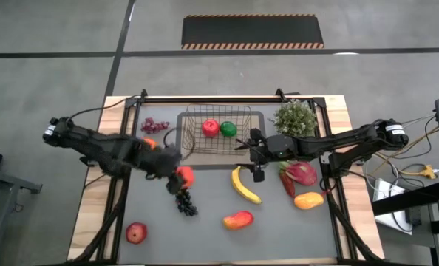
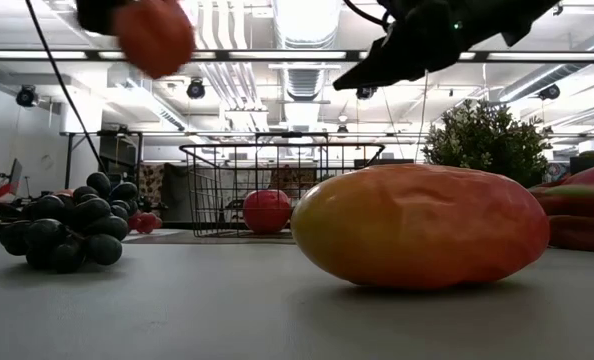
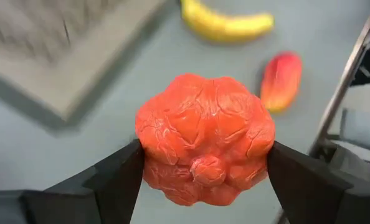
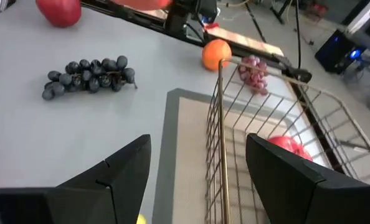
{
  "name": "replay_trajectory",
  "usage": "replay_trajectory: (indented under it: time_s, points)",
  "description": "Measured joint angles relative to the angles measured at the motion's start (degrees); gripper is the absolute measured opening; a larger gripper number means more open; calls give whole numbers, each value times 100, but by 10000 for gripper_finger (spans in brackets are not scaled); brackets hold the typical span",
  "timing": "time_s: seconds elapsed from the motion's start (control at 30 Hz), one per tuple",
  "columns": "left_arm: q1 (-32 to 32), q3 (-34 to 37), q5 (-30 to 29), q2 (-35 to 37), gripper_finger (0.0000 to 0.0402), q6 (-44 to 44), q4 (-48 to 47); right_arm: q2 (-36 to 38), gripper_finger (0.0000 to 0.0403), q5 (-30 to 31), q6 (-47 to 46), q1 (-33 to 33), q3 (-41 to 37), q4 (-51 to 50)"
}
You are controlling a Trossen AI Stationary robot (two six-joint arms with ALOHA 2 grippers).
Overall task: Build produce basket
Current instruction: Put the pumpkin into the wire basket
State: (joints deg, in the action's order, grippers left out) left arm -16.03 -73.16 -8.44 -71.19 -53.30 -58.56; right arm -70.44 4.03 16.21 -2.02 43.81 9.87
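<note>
Produce: a lumpy orange-red fruit [image 3: 205,140] pinched in the left pincer [image 3: 203,171]; right pincer [image 4: 197,168] spread.

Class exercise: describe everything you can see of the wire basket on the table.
The basket is a small rectangular container of thin dark wire with open grid sides. It stands upright on a flat grey tray near the table's far edge. A red apple and a green fruit lie inside. The right tool sits open beside its near corner.
</note>
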Motion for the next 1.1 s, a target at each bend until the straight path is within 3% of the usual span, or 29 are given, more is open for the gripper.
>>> replay_trajectory:
  time_s: [0.3, 0.5, 0.73, 1.1]
  points:
    - [2050, -751, 241, -1016, 290, 3134, 113, 561, 247, 0, -321, -134, -2, -722]
    - [2943, -1477, 240, -2241, 290, 4320, 81, 678, 247, 1, -371, -162, -2, -768]
    - [3306, -1797, 250, -3259, 290, 4971, -371, 624, 247, 0, -505, -173, -2, -809]
    - [3397, -1499, 221, -3559, 290, 5095, -277, 608, 247, 2, -531, -173, -2, -794]
